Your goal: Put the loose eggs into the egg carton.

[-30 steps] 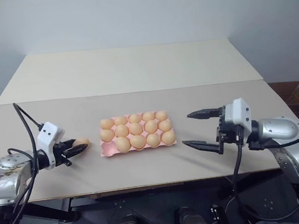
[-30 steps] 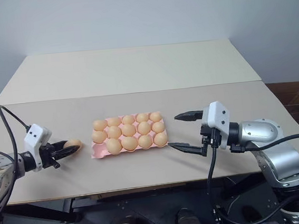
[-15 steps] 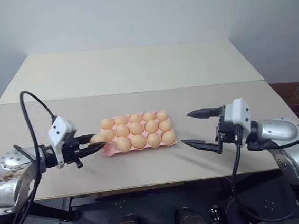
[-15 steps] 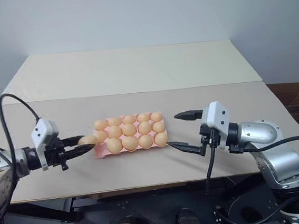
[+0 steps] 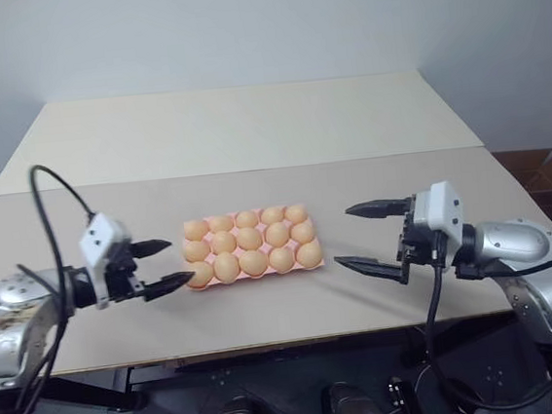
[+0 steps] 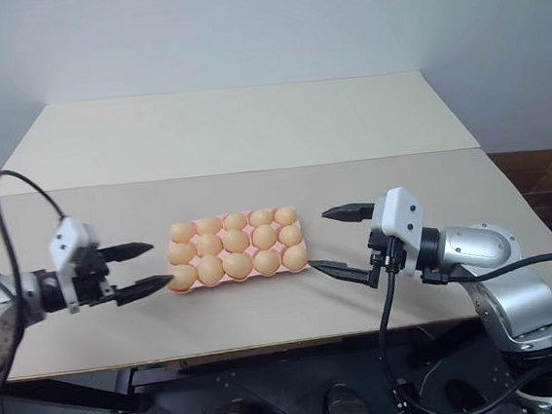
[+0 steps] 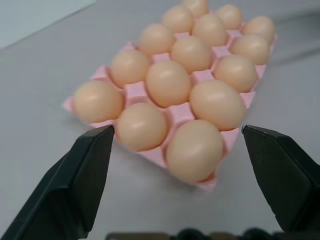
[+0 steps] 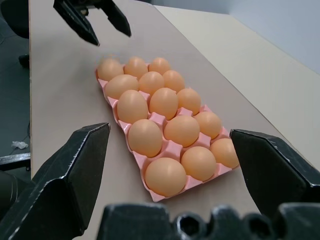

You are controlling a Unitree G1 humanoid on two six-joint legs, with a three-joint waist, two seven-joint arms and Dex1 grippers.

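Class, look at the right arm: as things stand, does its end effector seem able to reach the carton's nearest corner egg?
Probably yes. The right end effector is open and hangs beside the egg carton, level with the corner egg. Only bare table lies between them, and the left end effector sits at the far side.

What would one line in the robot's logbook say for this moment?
egg carton: every cup filled | left gripper: open, empty, by carton's left end | right gripper: open, empty, right of carton | table: no loose eggs seen
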